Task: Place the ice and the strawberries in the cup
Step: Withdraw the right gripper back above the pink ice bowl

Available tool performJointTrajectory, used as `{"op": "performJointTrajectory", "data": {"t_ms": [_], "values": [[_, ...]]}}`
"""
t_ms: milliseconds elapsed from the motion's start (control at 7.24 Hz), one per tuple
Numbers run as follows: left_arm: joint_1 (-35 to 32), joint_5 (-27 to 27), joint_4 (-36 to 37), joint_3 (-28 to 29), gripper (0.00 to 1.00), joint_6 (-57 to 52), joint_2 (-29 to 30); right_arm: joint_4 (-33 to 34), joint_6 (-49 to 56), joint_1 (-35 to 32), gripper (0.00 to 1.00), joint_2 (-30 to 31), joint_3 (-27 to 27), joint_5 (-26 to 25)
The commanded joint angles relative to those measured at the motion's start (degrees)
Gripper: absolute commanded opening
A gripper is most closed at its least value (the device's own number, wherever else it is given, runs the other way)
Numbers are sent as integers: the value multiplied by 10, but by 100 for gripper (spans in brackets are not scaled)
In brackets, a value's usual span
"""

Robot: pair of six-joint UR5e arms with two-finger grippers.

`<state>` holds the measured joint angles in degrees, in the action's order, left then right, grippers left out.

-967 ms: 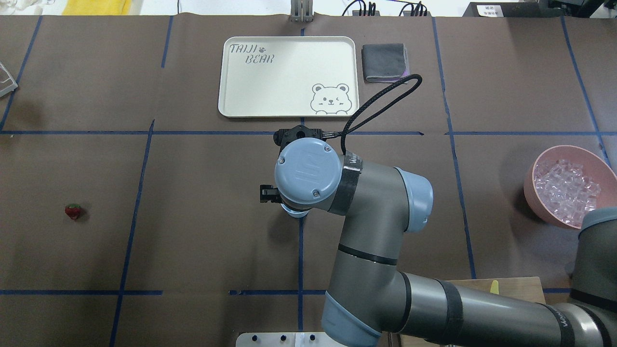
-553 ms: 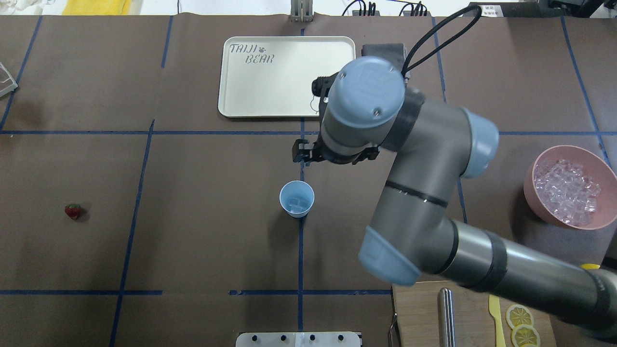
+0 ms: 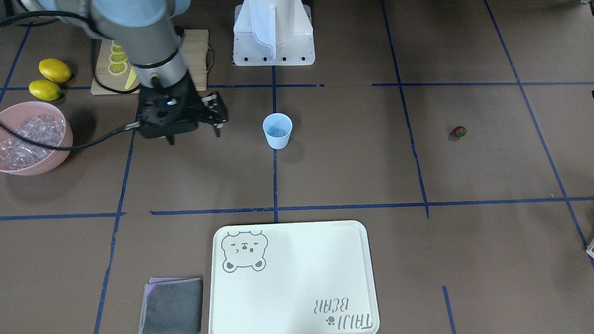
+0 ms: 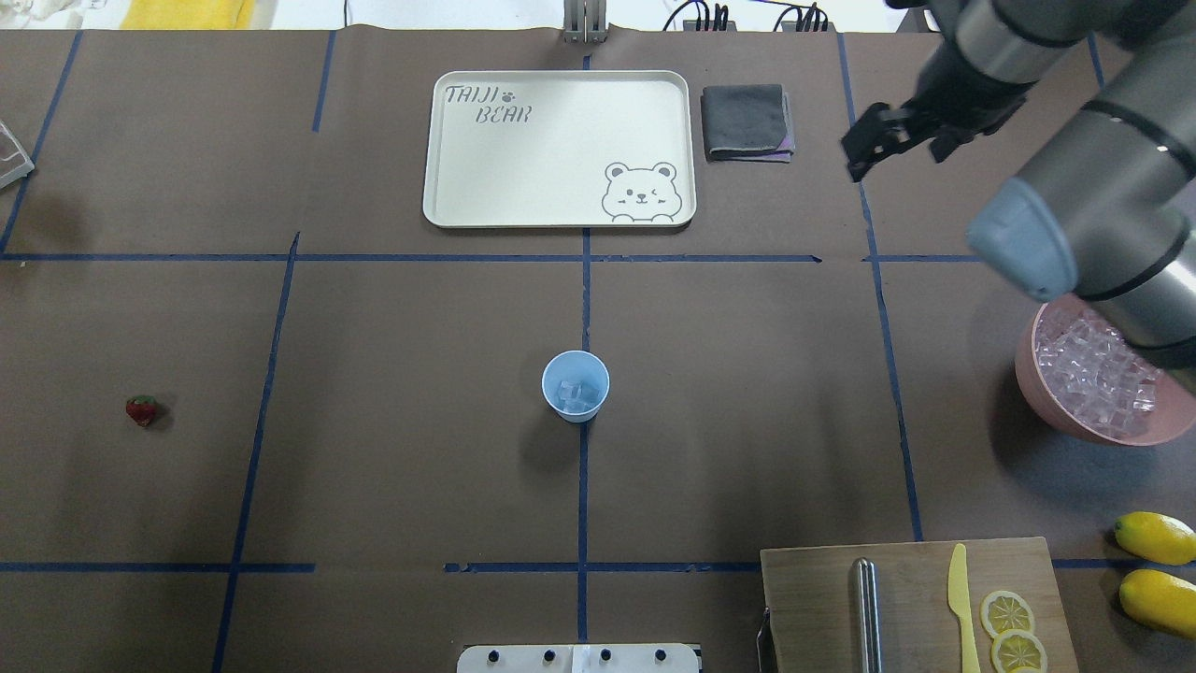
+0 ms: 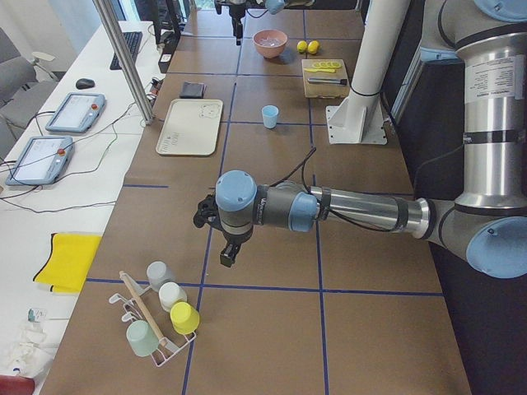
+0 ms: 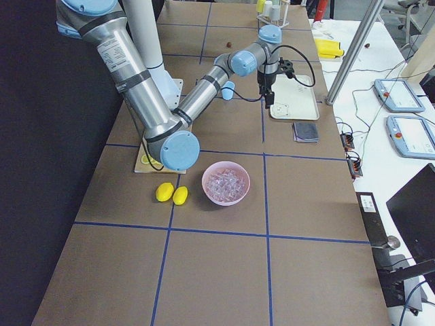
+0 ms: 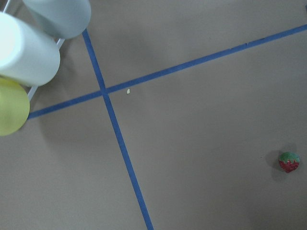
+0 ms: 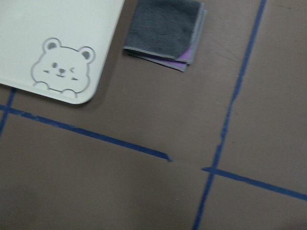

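Note:
The light-blue cup [image 4: 576, 385] stands upright at the table's middle with a few ice pieces [image 4: 580, 393] inside; it also shows in the front view [image 3: 277, 131]. More ice [image 4: 1095, 372] fills the pink bowl [image 4: 1037, 388] at the right. The strawberry [image 4: 142, 409] lies alone at the far left and shows in the left wrist view [image 7: 289, 162]. My right gripper [image 4: 855, 157] is open and empty, high up to the right of the grey cloth; in the front view [image 3: 219, 115] it hangs between bowl and cup. My left gripper [image 5: 225, 255] shows only in the exterior left view, near the cup rack; it is open and empty.
A white bear tray [image 4: 523, 187] and a folded grey cloth [image 4: 745, 121] lie at the back. A cutting board [image 4: 813, 608] with a knife and lemon slices sits front right, with two lemons [image 4: 1154, 537] beside it. A rack of cups [image 5: 160, 317] stands at the far left end.
My right arm has swung from over the cup to the back right, near the grey cloth. The cup, hidden at first, now shows ice inside.

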<state>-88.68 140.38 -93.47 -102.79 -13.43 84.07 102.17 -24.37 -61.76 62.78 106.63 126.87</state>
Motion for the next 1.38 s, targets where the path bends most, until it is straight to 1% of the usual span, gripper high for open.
{"op": "performJointTrajectory", "data": {"t_ms": [0,138,276,414,553,691,829,967,1105,1243], "values": [[0,3,-10,-6,100,1,1,-1,238,-126,99,114,-8,61],[0,3,-10,-5,100,1,4,-2,326,-170,99,163,-20,61],[0,3,-10,4,100,1,17,-5,357,-208,99,215,-29,80],[0,3,-10,6,100,-1,30,-28,368,-238,99,262,-32,89],[0,3,-12,4,100,-1,31,-33,368,-253,99,304,-31,89],[0,3,-15,10,100,-1,33,-34,367,-261,99,322,-34,87],[14,4,-17,0,100,30,33,-34,365,-266,99,326,-34,87],[82,3,-21,-15,100,138,33,-34,364,-266,99,326,-34,87],[135,-2,-42,-29,100,244,32,-34,363,-266,99,325,-34,87],[176,-11,-102,-30,100,349,27,-34,363,-266,99,325,-33,88]]}}
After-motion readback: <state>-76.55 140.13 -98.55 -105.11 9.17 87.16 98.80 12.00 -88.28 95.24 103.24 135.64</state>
